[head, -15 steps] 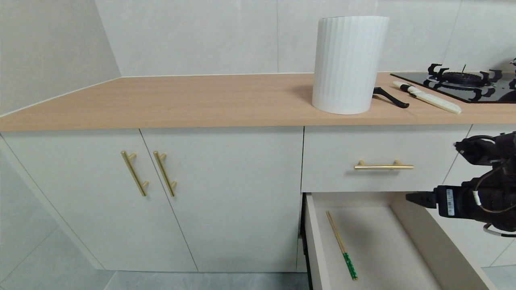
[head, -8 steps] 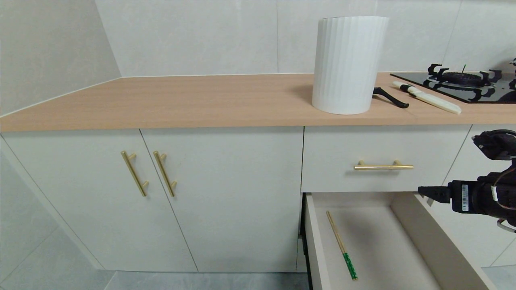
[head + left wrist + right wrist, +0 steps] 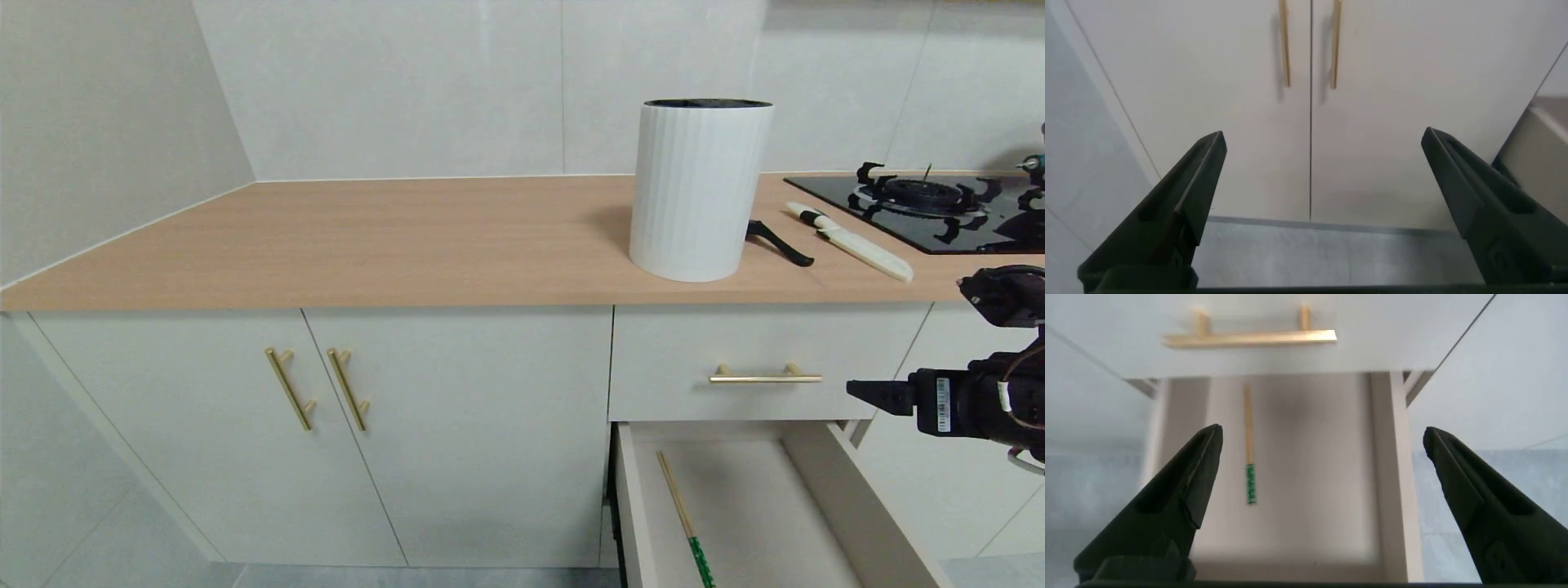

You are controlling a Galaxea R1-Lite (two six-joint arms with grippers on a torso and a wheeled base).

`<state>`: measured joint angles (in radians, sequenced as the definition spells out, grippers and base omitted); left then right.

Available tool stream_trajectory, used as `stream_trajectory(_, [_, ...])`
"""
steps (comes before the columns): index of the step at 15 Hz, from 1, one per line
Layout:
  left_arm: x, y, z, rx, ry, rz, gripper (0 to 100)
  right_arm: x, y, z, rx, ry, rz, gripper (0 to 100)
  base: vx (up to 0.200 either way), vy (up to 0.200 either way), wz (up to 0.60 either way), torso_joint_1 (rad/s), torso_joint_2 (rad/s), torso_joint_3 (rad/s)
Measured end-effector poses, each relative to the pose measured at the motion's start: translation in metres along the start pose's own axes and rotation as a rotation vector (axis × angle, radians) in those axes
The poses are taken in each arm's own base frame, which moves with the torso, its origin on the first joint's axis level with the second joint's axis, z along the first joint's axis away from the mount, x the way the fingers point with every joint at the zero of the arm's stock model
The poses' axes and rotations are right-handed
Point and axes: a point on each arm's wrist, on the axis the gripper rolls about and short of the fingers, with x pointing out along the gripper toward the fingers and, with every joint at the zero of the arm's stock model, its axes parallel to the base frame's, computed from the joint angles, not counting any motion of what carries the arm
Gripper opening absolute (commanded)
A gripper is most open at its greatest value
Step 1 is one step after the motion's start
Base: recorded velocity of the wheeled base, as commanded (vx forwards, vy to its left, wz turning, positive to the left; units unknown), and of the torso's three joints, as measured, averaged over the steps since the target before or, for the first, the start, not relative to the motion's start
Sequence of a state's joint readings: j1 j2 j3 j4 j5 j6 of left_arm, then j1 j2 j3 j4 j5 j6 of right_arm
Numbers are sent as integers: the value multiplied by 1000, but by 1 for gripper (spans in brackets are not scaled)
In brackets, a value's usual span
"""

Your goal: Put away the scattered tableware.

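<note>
One pair of chopsticks (image 3: 682, 516) lies in the open drawer (image 3: 845, 506).

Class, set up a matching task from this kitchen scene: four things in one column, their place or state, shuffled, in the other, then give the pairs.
Column one:
1. chopsticks
2. canister
3. knife
4. right hand

Column two:
A. wide open
B. lying flat by the hob
C. in the open drawer
D. upright on the counter

Pairs: 1-C, 2-D, 3-B, 4-A
</note>
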<state>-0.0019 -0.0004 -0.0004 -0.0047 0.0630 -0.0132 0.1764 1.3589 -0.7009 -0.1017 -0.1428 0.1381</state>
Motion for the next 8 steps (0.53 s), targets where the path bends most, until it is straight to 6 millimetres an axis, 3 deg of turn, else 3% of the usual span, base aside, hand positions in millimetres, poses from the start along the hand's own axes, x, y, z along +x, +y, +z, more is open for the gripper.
stream_trajectory(8, [0,0,0,0,0,0,100,0,0,1,-12,-13,1,100,0,0,0,194,-471,-283])
